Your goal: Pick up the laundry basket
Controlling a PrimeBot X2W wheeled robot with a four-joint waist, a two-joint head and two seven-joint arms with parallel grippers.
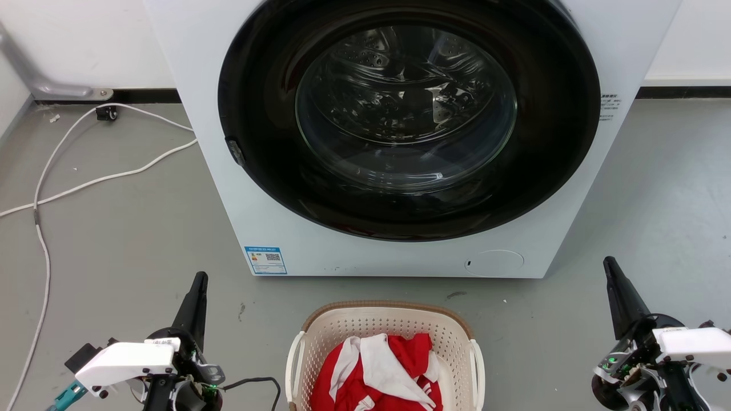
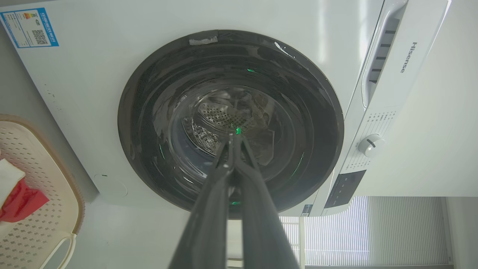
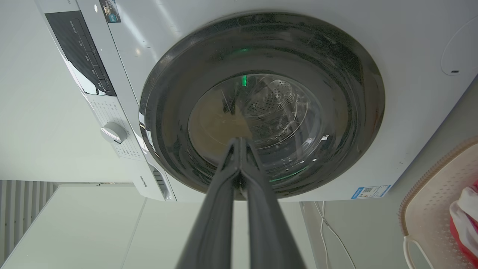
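laundry basket [image 1: 388, 325] untouched, both jaws closed

A grey floor [image 1: 114, 245] carried a white washing machine [image 1: 354, 260], a cream laundry basket [image 1: 377, 321] just in front of it, and white cables [image 1: 94, 181] trailing at left.

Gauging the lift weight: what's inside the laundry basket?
Red and white clothing lies bunched in the laundry basket. Whatever is under it, and the basket's floor, is covered.
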